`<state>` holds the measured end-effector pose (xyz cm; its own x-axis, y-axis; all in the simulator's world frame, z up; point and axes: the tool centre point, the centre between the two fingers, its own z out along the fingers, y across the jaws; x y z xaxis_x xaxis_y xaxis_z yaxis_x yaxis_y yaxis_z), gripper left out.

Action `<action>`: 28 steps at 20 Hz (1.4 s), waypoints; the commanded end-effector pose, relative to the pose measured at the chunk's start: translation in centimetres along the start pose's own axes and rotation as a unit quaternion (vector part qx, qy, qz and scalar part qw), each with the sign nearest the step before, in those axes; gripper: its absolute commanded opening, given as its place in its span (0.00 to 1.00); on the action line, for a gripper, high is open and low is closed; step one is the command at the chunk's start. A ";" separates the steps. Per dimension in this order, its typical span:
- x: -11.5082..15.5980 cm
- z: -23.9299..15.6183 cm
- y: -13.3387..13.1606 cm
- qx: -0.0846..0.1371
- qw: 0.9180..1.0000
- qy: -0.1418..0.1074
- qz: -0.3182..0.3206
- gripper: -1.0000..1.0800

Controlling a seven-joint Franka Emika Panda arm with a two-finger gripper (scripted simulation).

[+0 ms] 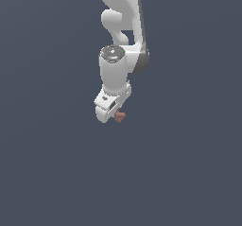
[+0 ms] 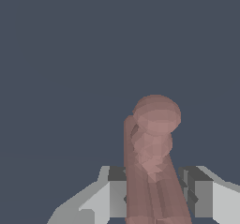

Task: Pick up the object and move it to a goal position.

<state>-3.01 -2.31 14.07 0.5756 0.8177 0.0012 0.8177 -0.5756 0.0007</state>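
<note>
The object (image 1: 119, 117) is a small reddish-pink, stubby, irregular piece. In the exterior view it sticks out just below the white gripper (image 1: 113, 112), at the middle of the picture. In the wrist view the object (image 2: 152, 157) is large and close, a knobbly pink column with a rounded end, and it sits between the two grey-and-white fingers (image 2: 115, 190). The gripper (image 2: 157, 197) is shut on it, one finger on each side. The fingertips are partly hidden behind the piece. The arm reaches in from the top of the exterior view.
A plain dark blue-grey surface (image 1: 56, 163) fills both views. No other objects, edges or goal marker show.
</note>
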 end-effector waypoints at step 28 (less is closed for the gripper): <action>11.4 -9.4 8.5 0.000 1.000 -0.001 0.000 0.00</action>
<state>10.18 2.02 23.27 0.5760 0.8174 0.0003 0.8174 -0.5760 0.0001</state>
